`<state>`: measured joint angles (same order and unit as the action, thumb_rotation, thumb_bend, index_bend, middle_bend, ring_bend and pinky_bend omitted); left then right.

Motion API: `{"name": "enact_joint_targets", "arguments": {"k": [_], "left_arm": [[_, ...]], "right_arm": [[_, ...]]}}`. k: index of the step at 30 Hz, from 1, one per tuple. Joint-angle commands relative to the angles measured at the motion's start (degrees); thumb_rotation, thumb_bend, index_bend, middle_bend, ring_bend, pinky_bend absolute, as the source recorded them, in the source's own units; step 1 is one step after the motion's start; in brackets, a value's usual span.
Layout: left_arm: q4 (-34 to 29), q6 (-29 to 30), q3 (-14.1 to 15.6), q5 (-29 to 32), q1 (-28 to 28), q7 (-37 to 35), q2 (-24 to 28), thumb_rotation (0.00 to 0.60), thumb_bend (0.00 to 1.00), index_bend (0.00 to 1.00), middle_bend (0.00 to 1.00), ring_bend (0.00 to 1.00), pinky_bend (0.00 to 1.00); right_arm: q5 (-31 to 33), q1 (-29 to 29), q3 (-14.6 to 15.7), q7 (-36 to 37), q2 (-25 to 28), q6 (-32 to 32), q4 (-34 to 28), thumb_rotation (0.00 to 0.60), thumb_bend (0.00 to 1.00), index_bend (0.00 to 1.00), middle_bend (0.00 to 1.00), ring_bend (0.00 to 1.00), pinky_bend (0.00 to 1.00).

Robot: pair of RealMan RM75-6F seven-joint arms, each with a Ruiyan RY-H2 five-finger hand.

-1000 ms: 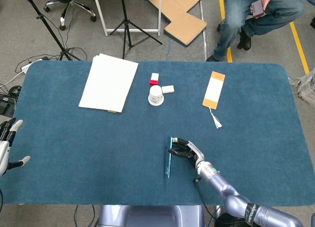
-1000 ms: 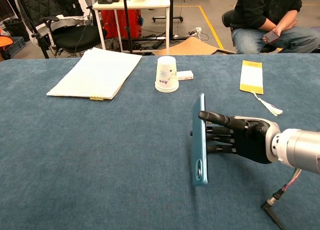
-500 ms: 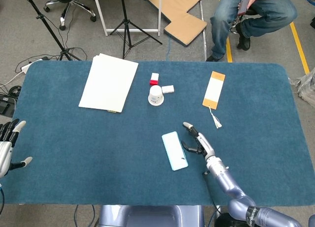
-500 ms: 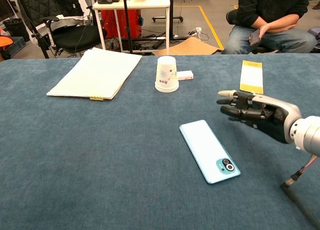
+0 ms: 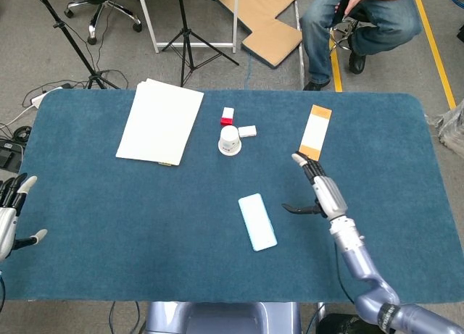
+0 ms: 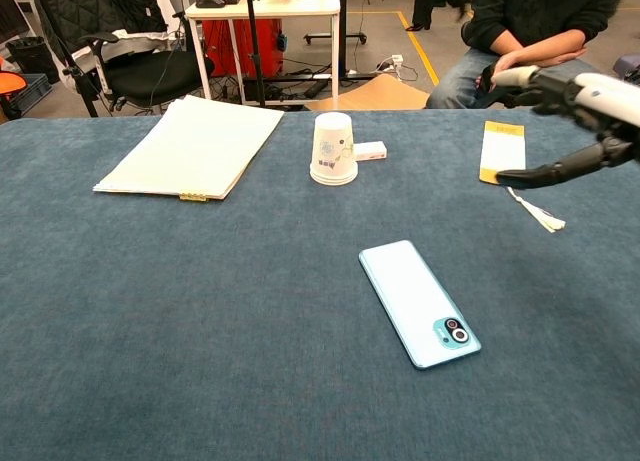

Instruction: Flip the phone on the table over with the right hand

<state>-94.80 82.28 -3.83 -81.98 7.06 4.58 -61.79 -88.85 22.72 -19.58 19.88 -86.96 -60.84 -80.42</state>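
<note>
The light blue phone [image 5: 257, 222] lies flat on the blue table, its back up; its camera lens shows in the chest view [image 6: 418, 302]. My right hand [image 5: 319, 189] hovers above the table to the phone's right, fingers spread and holding nothing; the chest view shows the right hand [image 6: 570, 116] raised at the right edge. At the far left edge of the head view my left hand [image 5: 10, 212] hangs beside the table, fingers apart and empty.
An upturned paper cup [image 5: 230, 140] stands beyond the phone, with a small white box [image 5: 248, 131] and a red-and-white block [image 5: 228, 116] by it. A stack of white paper [image 5: 160, 121] lies back left. An orange-and-white tag [image 5: 315, 132] lies back right. A seated person [image 6: 530, 31] is behind the table.
One second ago my right hand held the phone on its edge; the phone then fell flat with its back up. The hand has since lifted and drawn away to the right.
</note>
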Motion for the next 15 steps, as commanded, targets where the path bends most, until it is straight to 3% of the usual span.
{"name": "enact_joint_targets", "arguments": {"k": [1,8,15], "left_arm": [[0.8,0.4,0.2,-0.9,0.1,0.1,-0.7,0.600,0.00,0.00,0.00,0.00,0.00],[1.3,1.6,0.4,-1.9,-0.3,0.0,-1.3,0.600,0.00,0.00,0.00,0.00,0.00],[1.3,2.2,0.7,-2.7,-0.5,-0.4,-1.2,0.600,0.00,0.00,0.00,0.00,0.00]], "right_arm": [[-3.8,-5.3,2.5,-16.4,8.7,-7.9,-5.3,0.600,0.00,0.01,0.00,0.00,0.00],[-2.0,-11.7,6.0,-26.8,16.3,-12.5,-12.4,0.600,0.00,0.01,0.00,0.00,0.00],[0.4,-15.2,8.2,-30.8,19.8,-15.2,-16.6,0.600,0.00,0.01,0.00,0.00,0.00]]}}
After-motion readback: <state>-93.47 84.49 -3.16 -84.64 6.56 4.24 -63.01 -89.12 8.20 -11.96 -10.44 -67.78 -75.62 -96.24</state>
